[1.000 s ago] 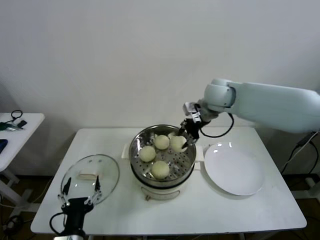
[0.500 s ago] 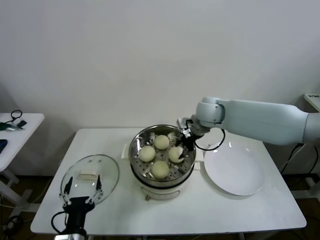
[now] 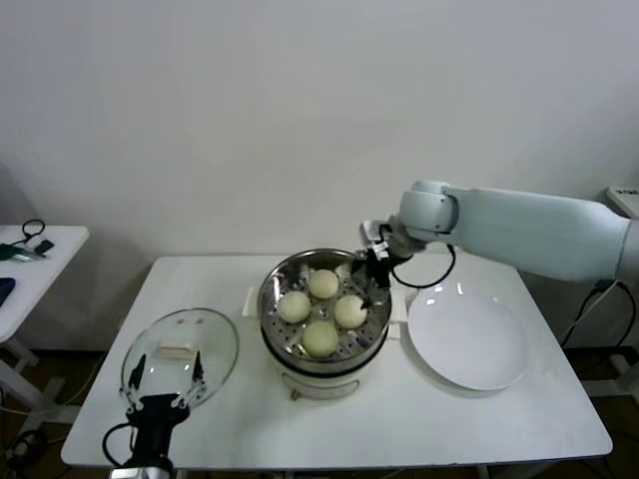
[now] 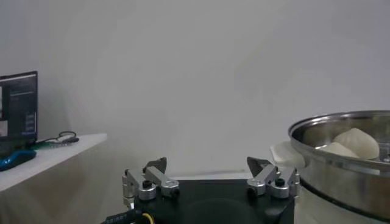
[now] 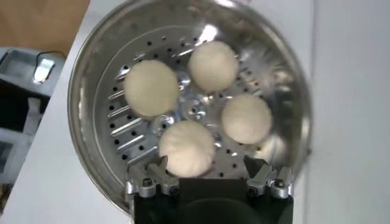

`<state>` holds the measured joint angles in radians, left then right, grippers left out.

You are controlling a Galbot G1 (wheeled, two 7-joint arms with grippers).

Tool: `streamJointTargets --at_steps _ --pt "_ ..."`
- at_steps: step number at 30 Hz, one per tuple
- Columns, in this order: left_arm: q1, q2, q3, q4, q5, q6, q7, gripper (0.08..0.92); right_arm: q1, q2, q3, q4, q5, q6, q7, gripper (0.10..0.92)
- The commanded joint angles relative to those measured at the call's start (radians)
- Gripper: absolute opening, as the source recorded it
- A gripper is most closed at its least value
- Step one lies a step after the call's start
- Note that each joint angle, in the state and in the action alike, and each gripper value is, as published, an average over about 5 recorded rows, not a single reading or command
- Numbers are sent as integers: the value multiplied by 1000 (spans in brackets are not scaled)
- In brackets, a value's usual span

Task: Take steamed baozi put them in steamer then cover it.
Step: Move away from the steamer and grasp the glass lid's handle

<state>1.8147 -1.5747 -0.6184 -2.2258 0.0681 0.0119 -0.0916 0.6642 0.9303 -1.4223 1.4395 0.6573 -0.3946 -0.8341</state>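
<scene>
With all four steamed baozi (image 3: 321,309) sitting on the perforated floor of the steamer (image 3: 275,299), nothing is held by either arm. Buns form a loose diamond in the basket: one at the back, one left, one right, one front; right wrist view shows them close together, whether touching I can't tell (image 5: 198,109). Right gripper (image 3: 377,267) hangs above the steamer's back-right rim, fingers spread wide and empty; its wrist view looks straight down into the basket (image 5: 91,73), both fingertips apart with the nearest bun between and below them, not pinched. Right arm reaches in from the robot's right side, over the white plate (image 3: 467,339), which lies flat on the table just right of the steamer. Steamer's steel basket sits on its white pot base, middle of the white table (image 3: 419,419). The cover (image 3: 180,356), clear glass with white handle, lies flat on the table well left of the steamer, so the steamer is not covered. Left gripper (image 3: 160,397) is at the near-left table edge, right by the cover's near rim, fingers spread and empty; its wrist view (image 4: 210,178) shows both fingertips apart with the steamer's rim (image 4: 341,137) off to one side. A small side table (image 3: 40,244) stands at far left with some cables on it.
</scene>
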Motion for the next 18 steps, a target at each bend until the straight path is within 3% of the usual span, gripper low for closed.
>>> streamJointTargets --at_steps 1,9,18 --pt "-3 21 0 0 2 35 -6 823 -128 -209 328 14 109 -53 283 823" --pt "-18 52 -8 4 -6 92 -11 823 -590 -403 704 13 13 150 622 823" --pt "-35 67 -28 28 36 52 -1 823 -1293 -480 1358 23 -4 333 740 823"
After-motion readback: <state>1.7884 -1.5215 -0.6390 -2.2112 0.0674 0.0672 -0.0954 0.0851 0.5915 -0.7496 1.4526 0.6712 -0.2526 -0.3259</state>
